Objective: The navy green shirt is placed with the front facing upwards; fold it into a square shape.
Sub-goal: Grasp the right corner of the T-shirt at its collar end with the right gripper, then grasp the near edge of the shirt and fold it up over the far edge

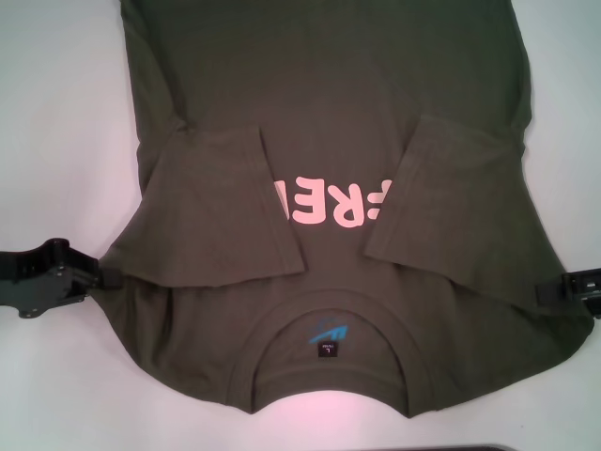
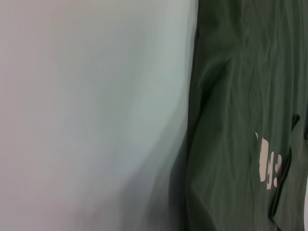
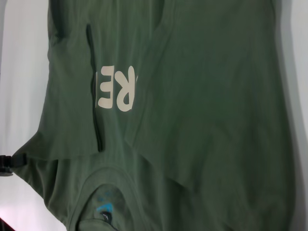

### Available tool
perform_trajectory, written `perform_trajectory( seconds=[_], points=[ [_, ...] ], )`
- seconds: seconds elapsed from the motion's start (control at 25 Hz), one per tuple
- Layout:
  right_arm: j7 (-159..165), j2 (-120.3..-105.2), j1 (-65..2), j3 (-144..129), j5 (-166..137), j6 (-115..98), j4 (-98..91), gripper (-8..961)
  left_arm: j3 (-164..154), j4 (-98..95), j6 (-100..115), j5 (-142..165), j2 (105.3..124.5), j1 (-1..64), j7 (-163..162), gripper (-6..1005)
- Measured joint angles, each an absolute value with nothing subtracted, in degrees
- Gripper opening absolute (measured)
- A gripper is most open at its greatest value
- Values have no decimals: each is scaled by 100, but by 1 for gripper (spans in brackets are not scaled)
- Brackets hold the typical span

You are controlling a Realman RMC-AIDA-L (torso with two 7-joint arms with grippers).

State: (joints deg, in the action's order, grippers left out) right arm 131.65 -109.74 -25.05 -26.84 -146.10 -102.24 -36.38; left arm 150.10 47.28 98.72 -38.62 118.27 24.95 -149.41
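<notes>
The navy green shirt (image 1: 329, 94) lies flat, front up, on the white table (image 1: 56, 141), with its collar (image 1: 333, 324) and small blue label (image 1: 327, 336) nearest me. Both sleeves are folded inward: one (image 1: 211, 207) on the left, the other (image 1: 451, 197) on the right, and they partly cover the pink letters (image 1: 329, 202). My left gripper (image 1: 105, 277) rests low at the shirt's left shoulder edge. At the right shoulder edge is my right gripper (image 1: 554, 289). The right wrist view shows the shirt (image 3: 207, 96), its letters (image 3: 115, 89) and the left gripper (image 3: 6, 163) farther off.
White tabletop (image 2: 96, 96) borders the shirt (image 2: 231, 120) on both sides. A dark strip (image 1: 451, 448) runs along the near table edge. The shirt's hem end runs out of the head view at the top.
</notes>
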Motion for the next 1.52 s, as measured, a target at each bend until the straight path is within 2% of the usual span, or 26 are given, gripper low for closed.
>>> perform_trajectory(
  seconds=[0.72, 0.92, 1.36, 1.52],
  points=[
    [13193, -10989, -2467, -2725, -14772, -10361, -3781, 709, 15012, 4768, 9914, -3885, 11847, 2500, -14941, 14],
    [13185, -10994, -2454, -2713, -14809, -10354, -3802, 500, 15011, 4771, 9928, -3885, 11855, 2503, -14942, 17],
    [13191, -10920, -2410, -2721, -14831, -10407, -3811, 261, 14993, 4744, 10010, -3879, 11829, 2498, -14948, 27],
    [13216, -10915, -2409, -2737, -15054, -10483, -3985, 86, 14918, 4743, 10169, -3844, 11763, 2525, -14896, 30]
  ],
)
